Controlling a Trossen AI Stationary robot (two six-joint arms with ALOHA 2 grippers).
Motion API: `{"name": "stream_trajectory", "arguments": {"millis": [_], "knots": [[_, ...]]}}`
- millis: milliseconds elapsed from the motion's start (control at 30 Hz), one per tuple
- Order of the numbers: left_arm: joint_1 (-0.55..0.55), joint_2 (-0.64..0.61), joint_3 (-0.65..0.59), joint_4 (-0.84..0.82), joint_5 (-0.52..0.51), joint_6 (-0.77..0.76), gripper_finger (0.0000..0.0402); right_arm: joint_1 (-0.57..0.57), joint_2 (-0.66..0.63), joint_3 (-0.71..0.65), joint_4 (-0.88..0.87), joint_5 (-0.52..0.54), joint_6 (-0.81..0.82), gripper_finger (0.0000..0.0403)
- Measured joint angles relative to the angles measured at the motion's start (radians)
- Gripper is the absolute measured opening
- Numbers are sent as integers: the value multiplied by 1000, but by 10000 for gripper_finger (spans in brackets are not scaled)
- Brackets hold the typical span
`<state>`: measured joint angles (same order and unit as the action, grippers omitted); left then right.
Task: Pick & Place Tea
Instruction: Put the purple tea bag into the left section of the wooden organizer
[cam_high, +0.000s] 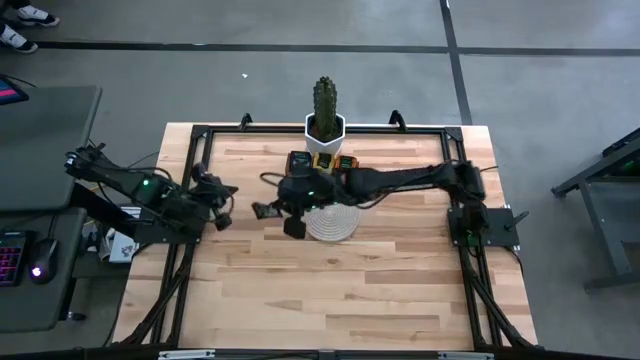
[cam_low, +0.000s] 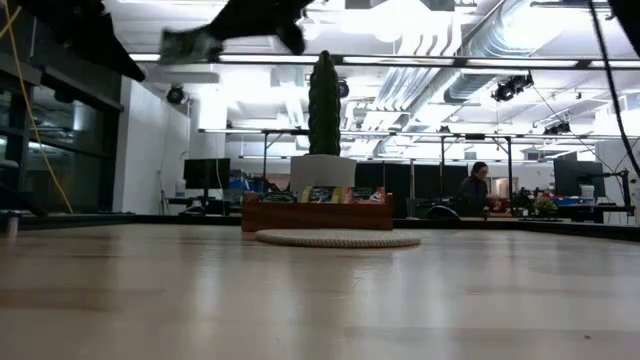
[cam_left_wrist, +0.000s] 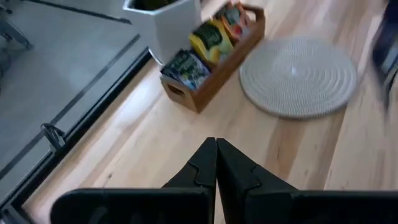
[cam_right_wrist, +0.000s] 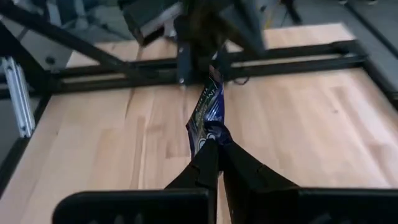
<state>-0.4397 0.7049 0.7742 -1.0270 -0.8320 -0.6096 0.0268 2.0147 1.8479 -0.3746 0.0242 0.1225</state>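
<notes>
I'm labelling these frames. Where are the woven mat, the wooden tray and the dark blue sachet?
woven mat (cam_left_wrist: 298, 74): left wrist view, centre of its coil.
wooden tray (cam_left_wrist: 211, 87): left wrist view, its long side wall.
dark blue sachet (cam_right_wrist: 206, 112): right wrist view, its printed face.

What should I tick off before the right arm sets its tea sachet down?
1. Right end effector shut on the dark blue tea sachet: ok.
2. Woven mat bare, nothing lying on it: ok.
3. Right end effector directly over the mat: cannot tell; in the high view it sits near the mat's left edge.
4. Left end effector shut, holding nothing, off the mat: ok.
5. Other sachets standing in the wooden tray: ok.
6. Cactus pot behind the tray, out of the path: ok.
</notes>
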Motion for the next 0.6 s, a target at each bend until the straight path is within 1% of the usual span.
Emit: {"name": "stream_trajectory", "arguments": {"millis": [100, 133, 200, 300, 367, 433, 467, 533, 600], "knots": [[0, -60, -36, 43, -11, 2, 1, -13, -104, -106, 47, 47, 11, 3], [0, -76, -48, 70, -11, 4, 1, -19, -152, -167, 88, 56, 22, 3], [0, -109, -82, 162, -11, 39, 1, -23, -247, -310, 221, 109, 58, 3], [1, -150, -139, 415, -9, 170, 1, -21, -383, -546, 509, 209, 115, 3], [3, -167, -176, 626, -8, 282, 1, -8, -442, -687, 733, 285, 128, 3], [10, -169, -201, 834, 9, 390, 1, 12, -470, -793, 945, 368, 122, 3], [19, -168, -209, 927, 21, 435, 1, 21, -478, -832, 1040, 399, 108, 3], [46, -153, -216, 1062, 46, 492, 1, 39, -479, -877, 1204, 450, 76, 3], [83, -131, -216, 1161, 64, 503, 1, 50, -478, -889, 1303, 470, 36, 3]]}}
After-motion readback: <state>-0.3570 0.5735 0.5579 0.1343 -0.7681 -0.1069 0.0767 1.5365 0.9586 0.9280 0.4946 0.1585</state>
